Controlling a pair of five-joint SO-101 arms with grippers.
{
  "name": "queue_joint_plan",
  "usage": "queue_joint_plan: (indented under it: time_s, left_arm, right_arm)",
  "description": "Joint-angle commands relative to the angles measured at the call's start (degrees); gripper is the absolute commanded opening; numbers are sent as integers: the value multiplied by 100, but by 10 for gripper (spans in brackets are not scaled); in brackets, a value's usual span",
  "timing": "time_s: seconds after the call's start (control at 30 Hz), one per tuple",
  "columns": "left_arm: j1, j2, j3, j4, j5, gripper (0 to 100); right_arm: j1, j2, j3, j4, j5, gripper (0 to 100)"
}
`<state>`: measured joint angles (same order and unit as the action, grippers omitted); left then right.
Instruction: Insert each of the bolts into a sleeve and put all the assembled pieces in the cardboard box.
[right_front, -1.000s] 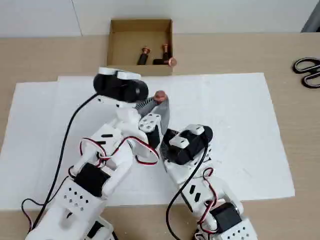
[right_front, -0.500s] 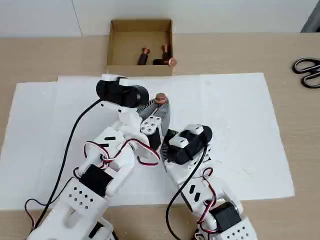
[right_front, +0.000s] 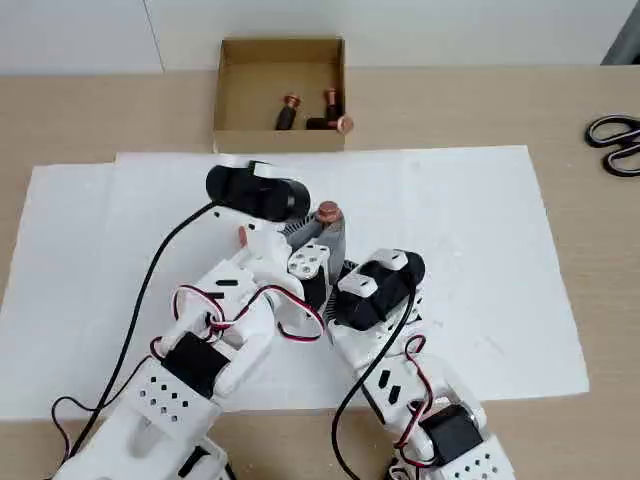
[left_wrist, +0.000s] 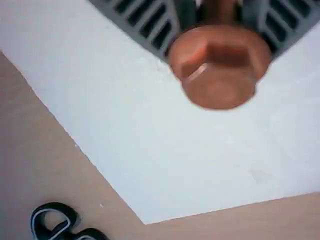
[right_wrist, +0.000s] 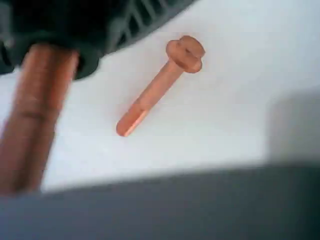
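My left fingers pinched a bolt, well short of the box; a second bolt lay loose on the paper.

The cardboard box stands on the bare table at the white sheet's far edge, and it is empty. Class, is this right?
Not quite. The cardboard box does stand on the bare table at the white sheet's far edge, but it is not empty: the high view shows copper bolts in dark sleeves lying inside it.
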<state>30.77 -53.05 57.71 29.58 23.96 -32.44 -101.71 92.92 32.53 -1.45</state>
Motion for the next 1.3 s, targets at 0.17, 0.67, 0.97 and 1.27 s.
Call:
queue_joint_plan:
  time_s: [0.17, 0.67, 0.97, 1.27]
  left_arm:
    - [26, -176, -40, 791, -53, 6]
    - [229, -167, 277, 1081, -53, 7]
    - [316, -176, 251, 1099, -53, 111]
    - [114, -185, -365, 1635, 176, 273]
  right_arm:
    - [-13, -40, -53, -136, -62, 4]
    - [-13, -40, -53, -136, -62, 4]
    - [-4, -40, -53, -136, -62, 4]
    - [4, -40, -44, -136, -53, 4]
